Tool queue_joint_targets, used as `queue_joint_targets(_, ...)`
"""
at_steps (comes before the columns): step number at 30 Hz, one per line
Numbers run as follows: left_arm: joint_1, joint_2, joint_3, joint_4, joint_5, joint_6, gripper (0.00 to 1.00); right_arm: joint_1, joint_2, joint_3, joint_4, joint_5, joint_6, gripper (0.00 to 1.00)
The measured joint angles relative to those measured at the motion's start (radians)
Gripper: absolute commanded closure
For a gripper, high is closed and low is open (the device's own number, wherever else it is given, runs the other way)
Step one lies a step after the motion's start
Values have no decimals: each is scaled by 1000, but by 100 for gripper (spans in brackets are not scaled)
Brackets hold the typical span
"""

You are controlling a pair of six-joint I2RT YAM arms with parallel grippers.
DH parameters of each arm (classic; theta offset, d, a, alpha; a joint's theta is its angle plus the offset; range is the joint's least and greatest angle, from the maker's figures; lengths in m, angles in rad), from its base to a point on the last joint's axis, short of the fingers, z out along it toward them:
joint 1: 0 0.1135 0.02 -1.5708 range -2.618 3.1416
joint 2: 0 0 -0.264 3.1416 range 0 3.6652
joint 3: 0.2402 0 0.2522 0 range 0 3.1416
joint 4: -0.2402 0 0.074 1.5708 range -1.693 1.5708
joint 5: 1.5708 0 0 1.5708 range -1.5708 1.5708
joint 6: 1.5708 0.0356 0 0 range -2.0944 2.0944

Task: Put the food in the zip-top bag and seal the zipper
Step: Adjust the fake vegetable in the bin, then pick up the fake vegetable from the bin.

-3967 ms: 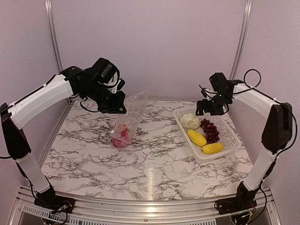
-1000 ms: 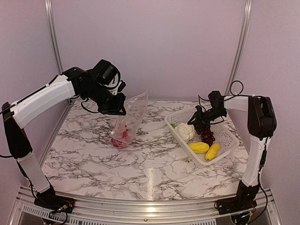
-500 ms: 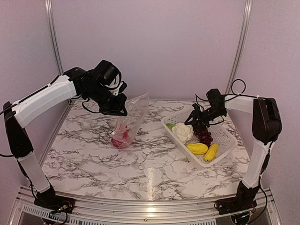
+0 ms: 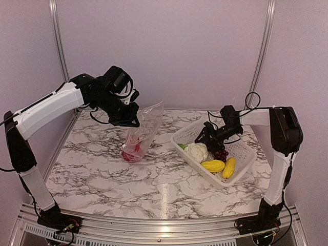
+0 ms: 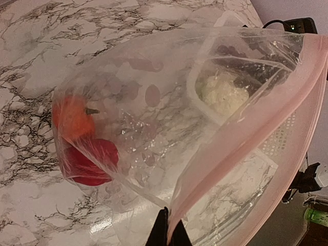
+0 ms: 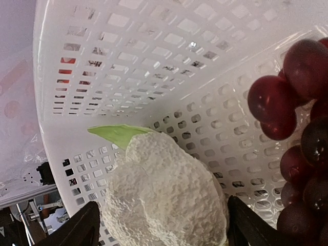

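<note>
Marble tabletop (image 4: 102, 174) fills the overhead view, with a white lattice basket (image 4: 245, 160) standing on it. Left of the basket, well apart, the left gripper (image 4: 129, 119) pinches the upper edge of the zip-top bag (image 4: 146, 125), which hangs down with its bottom on the marble. A red piece (image 4: 131, 152) lies at the bag's bottom. In the basket sit the cauliflower (image 4: 196, 152), the grape bunch (image 4: 221, 152) and two yellow pieces (image 4: 213, 165) (image 4: 229, 167). The right gripper (image 4: 207, 135) dips into the basket's far end, just above the cauliflower.

From the left wrist, the left gripper (image 5: 166, 234) is clamped tight on the bag's (image 5: 154, 102) mouth edge, on the pink zipper (image 5: 241, 138), which runs up and to the right; the mouth gapes. An orange fruit (image 5: 72, 118) and the red piece (image 5: 92, 165) lie touching at the closed end, on the side away from the basket (image 5: 287, 136). The cauliflower (image 5: 220, 92) shows blurred through the plastic.

From the right wrist, the right gripper (image 6: 164, 225) is spread wide, one finger (image 6: 77, 228) on either side of the cauliflower (image 6: 164, 195). Whether the pads touch it cannot be told. The cauliflower rests on the basket floor against the wall (image 6: 154, 66), a green leaf (image 6: 115, 134) at its top, and the grape bunch (image 6: 292, 154) is just beside it.
</note>
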Motion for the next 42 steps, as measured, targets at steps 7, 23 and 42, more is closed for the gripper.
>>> queue_joint_targets(7, 0, 0, 0, 0, 0, 1, 100, 8, 21, 28, -36, 11, -16, 1)
queue_joint_targets(23, 1, 0, 0, 0, 0, 15, 100, 28, 29, 39, -58, 100, -43, 63)
queue_joint_targets(42, 2, 35, 12, 80, 26, -34, 100, 53, -299, 306, -193, 269, 10, 94)
